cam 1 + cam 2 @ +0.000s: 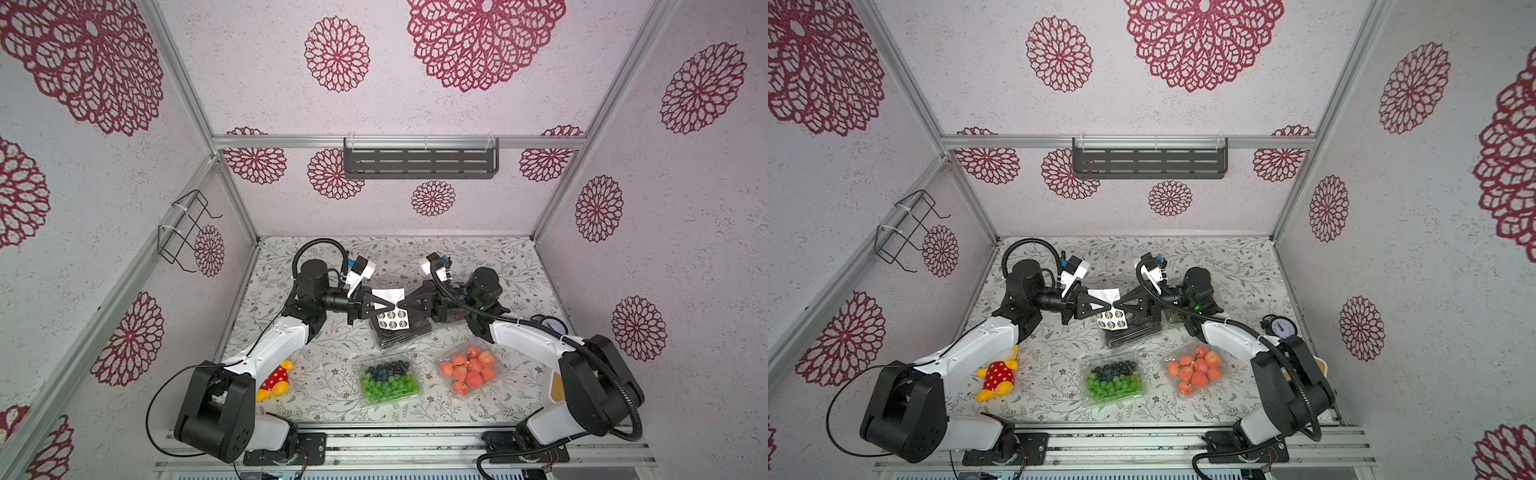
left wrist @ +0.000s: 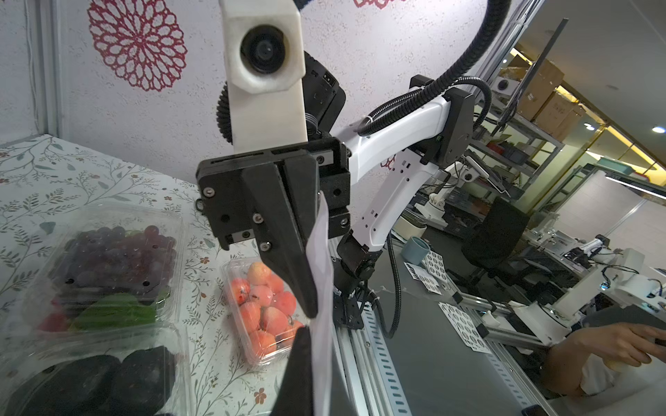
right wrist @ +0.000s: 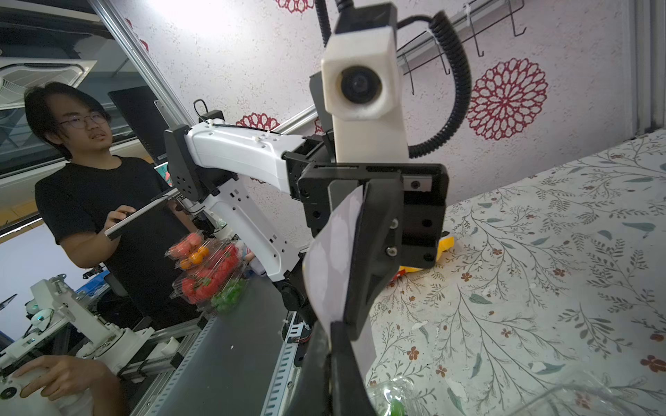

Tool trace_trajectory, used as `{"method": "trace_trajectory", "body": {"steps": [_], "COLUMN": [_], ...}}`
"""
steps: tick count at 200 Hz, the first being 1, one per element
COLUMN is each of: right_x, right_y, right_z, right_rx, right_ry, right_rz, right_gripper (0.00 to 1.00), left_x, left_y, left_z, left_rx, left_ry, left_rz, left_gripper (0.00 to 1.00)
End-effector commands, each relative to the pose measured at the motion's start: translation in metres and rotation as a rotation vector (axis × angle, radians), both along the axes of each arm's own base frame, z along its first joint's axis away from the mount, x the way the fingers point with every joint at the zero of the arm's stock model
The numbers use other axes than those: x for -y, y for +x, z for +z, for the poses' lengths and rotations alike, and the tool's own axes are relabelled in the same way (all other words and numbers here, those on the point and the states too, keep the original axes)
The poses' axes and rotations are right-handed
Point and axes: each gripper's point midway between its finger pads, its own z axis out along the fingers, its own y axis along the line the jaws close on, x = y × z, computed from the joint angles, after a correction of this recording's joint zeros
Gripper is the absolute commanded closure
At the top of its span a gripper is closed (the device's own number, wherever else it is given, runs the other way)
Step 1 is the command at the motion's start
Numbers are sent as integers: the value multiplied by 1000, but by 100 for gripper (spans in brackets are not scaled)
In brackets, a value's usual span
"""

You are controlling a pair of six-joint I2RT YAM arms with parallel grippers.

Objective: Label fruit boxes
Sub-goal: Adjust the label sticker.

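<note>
Both grippers meet above the middle of the table, each shut on a white sheet of round stickers (image 1: 390, 311) (image 1: 1111, 311). My left gripper (image 1: 387, 308) (image 2: 312, 360) pinches one side and my right gripper (image 1: 401, 309) (image 3: 333, 356) the opposite side. Directly under the sheet lies a fruit box of black fruit (image 1: 401, 334) (image 2: 90, 378). Beside it is a dark purple fruit box (image 2: 115, 259), hidden by my right arm in both top views. Nearer the front stand a green-and-blue fruit box (image 1: 388, 380) (image 1: 1111, 380) and an orange-red one (image 1: 469, 370) (image 2: 263, 313).
A yellow and red plush toy (image 1: 274, 378) lies under my left arm. A small clock (image 1: 1281, 326) sits by the right wall. A dark shelf (image 1: 419, 162) hangs on the back wall, a wire rack (image 1: 187, 228) on the left wall. A person (image 3: 90, 162) stands beyond the front rail.
</note>
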Motion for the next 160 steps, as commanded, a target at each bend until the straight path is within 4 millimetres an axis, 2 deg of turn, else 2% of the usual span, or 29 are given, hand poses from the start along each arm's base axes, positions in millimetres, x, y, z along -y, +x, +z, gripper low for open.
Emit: {"method": "trace_trajectory", "body": {"steps": [1,57,124,160], "right_x": [-2,-2,-2,4], "right_y": [-15,-9,-11,-5], "right_z": [5,7,10,14], "right_rx": [42,42,36,38], "right_ry": [18,20,26,38], "right_rz": [60,42,44,5], "right_gripper": [100,100,100,99], "left_x": [3,4,5,3], "left_y": [1,-4,5,1], "left_z": [6,3,-1,0], "left_rx": [28,31,16,29], "left_ry": [-7,0,19,17], "left_rz": [-15,-29,-1,7], "left_gripper": [100,100,100,100]}}
